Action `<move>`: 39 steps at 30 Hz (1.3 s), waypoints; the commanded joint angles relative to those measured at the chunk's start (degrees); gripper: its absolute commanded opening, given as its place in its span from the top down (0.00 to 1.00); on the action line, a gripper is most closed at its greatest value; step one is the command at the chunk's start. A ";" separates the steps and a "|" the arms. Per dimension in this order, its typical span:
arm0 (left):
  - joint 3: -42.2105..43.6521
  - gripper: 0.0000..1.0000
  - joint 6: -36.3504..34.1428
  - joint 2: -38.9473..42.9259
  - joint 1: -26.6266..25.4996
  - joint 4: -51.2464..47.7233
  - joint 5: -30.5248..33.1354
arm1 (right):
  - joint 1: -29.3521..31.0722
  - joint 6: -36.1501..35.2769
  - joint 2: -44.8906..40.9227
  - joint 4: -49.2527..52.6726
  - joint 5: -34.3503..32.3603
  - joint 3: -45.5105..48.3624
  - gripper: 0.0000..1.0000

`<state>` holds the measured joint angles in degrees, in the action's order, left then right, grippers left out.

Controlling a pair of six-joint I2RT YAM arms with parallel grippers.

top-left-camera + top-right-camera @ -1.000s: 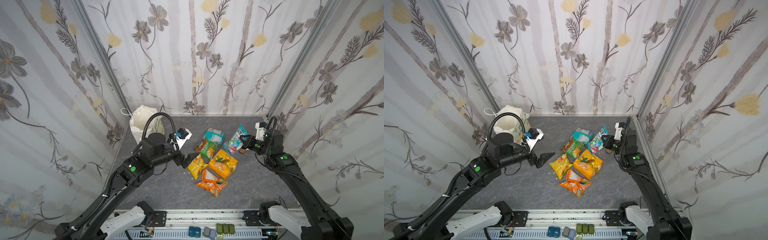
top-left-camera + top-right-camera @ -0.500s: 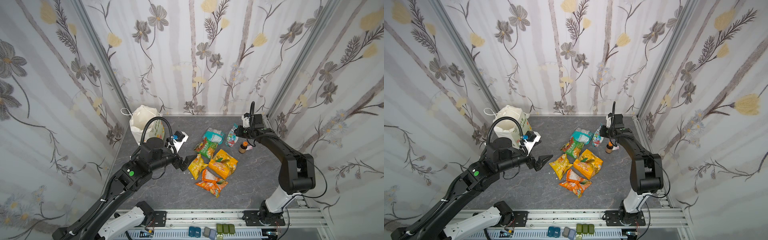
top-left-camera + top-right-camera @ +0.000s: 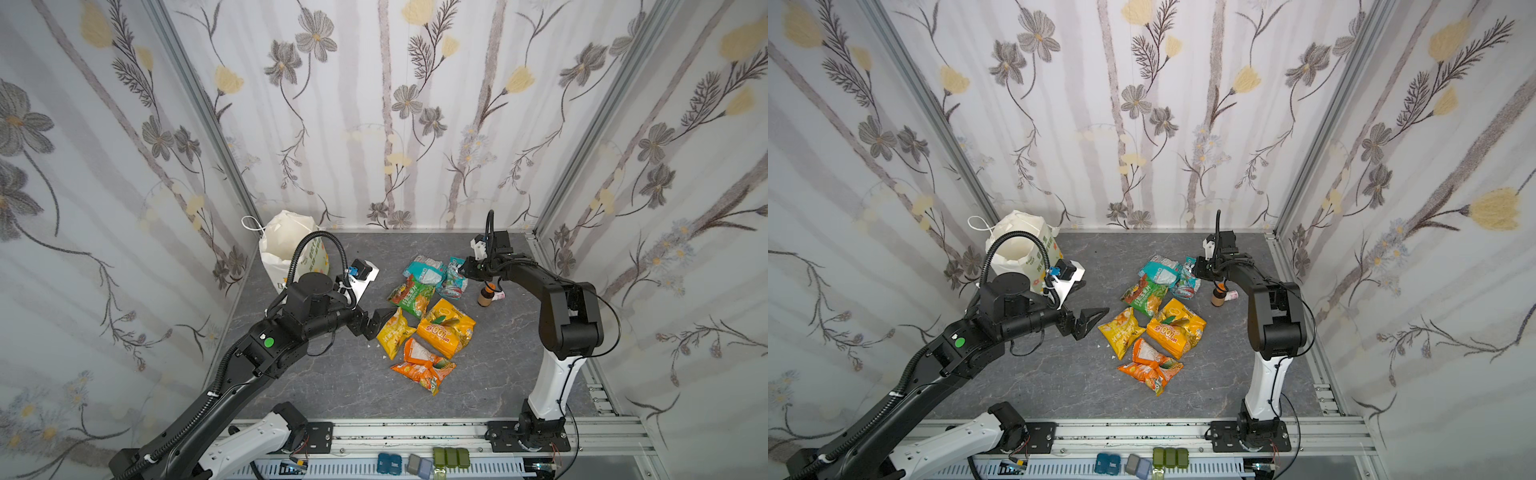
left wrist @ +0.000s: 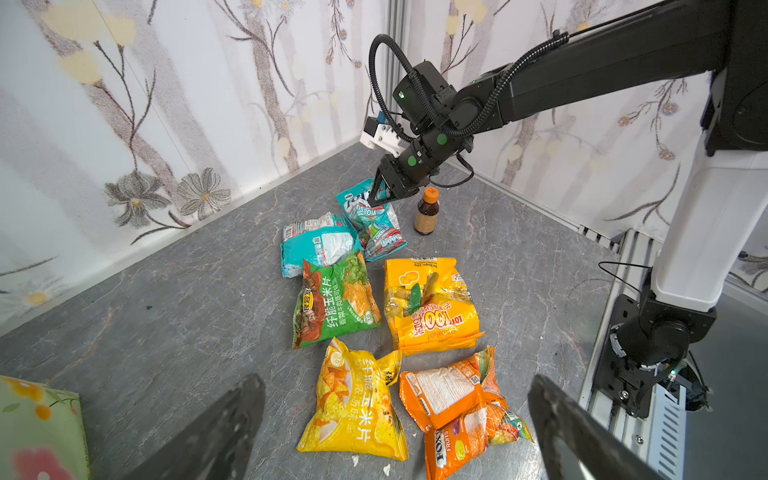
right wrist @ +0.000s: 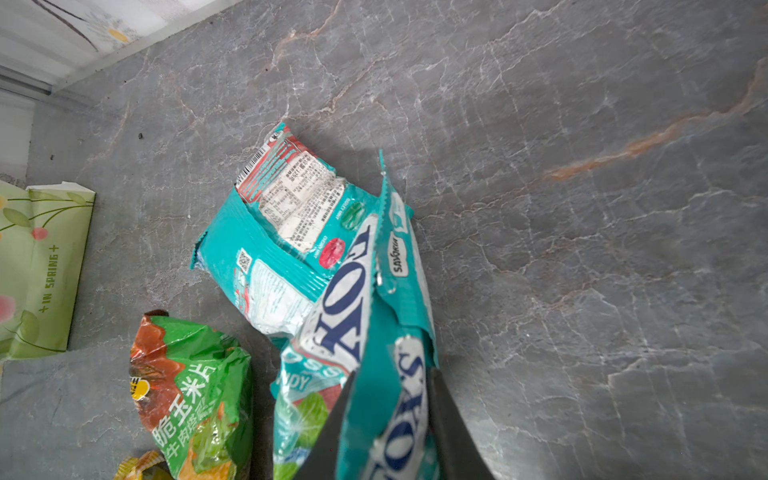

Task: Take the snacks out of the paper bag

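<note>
Since a second ago the right arm has folded up at the elbow and carried the leaning teal packet (image 4: 372,224) a little way off the brown bottle (image 3: 484,295), toward the other snacks. That packet now has its lower end on the table (image 3: 332,382), tilted and overlapping the flat teal packet (image 5: 282,232) beside it. Its top edge sits between the fingers of the right tool (image 4: 376,199). The wrist view shows foil filling the gap, but I cannot tell whether the fingers press it or have begun to let go.

Nearer the rail lie the green packet (image 3: 411,295), the yellow packet (image 3: 395,334) and two orange packets (image 3: 446,326) (image 3: 422,365), all close together and outside the bag. The bottle stands upright just beside the leaning packet.

The left tool (image 3: 1094,323) hovers spread wide and empty, high above the table. The paper bag (image 3: 286,245) stands in the far left corner, mouth up, well apart from the pile.
</note>
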<state>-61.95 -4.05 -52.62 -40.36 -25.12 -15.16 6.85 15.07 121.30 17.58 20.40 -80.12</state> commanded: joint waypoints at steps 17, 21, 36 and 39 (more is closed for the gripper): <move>-1.42 0.00 2.83 -0.89 -0.82 3.52 4.51 | 0.18 -2.02 -8.11 5.16 -14.17 -2.63 0.08; -0.84 0.00 2.74 0.09 -0.86 4.11 6.86 | 0.13 -2.15 -14.67 5.93 -15.53 -3.55 0.07; 12.66 0.00 -2.33 8.40 -0.88 11.40 29.95 | 0.03 -0.27 -55.57 -19.96 -33.38 31.04 0.00; 16.63 0.00 -1.69 10.73 -0.86 13.13 35.69 | -0.04 -1.32 -61.96 -28.26 -37.24 42.72 0.00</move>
<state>-47.70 -5.65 -43.38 -41.25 -16.34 12.05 6.85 14.48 62.70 1.56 -10.57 -44.53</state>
